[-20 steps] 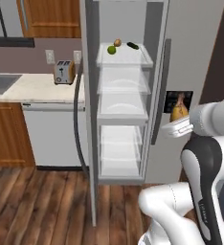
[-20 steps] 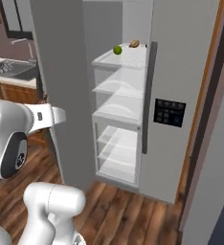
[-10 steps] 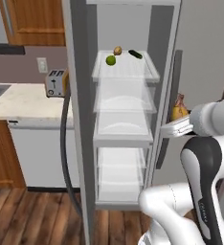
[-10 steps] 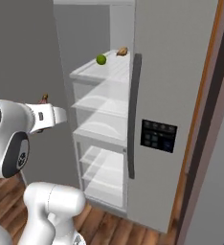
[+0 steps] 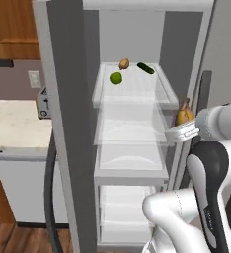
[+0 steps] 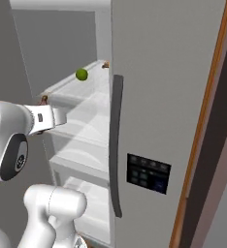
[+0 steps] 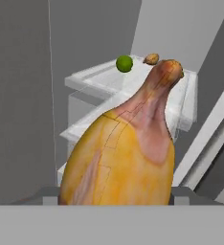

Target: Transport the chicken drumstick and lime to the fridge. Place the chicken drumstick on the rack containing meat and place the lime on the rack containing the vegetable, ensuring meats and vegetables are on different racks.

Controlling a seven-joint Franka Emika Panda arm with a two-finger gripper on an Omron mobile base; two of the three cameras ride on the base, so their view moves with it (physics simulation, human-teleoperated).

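Observation:
My gripper is shut on the chicken drumstick, golden-brown, narrow end up, held at the right edge of the open fridge about level with its second shelf. In the hand view the drumstick looms close between the fingertips of the gripper. The lime lies on the top rack next to a small brown lump and a dark green cucumber. The lime is beyond and above the drumstick tip.
The open grey fridge door stands edge-on at the left. The shut door with handle and dark dispenser panel is at the right. Translucent shelves lie below. A toaster sits on the counter.
The whole picture has shifted and the fridge has grown larger: the base has driven closer. The drumstick stays in the shut gripper.

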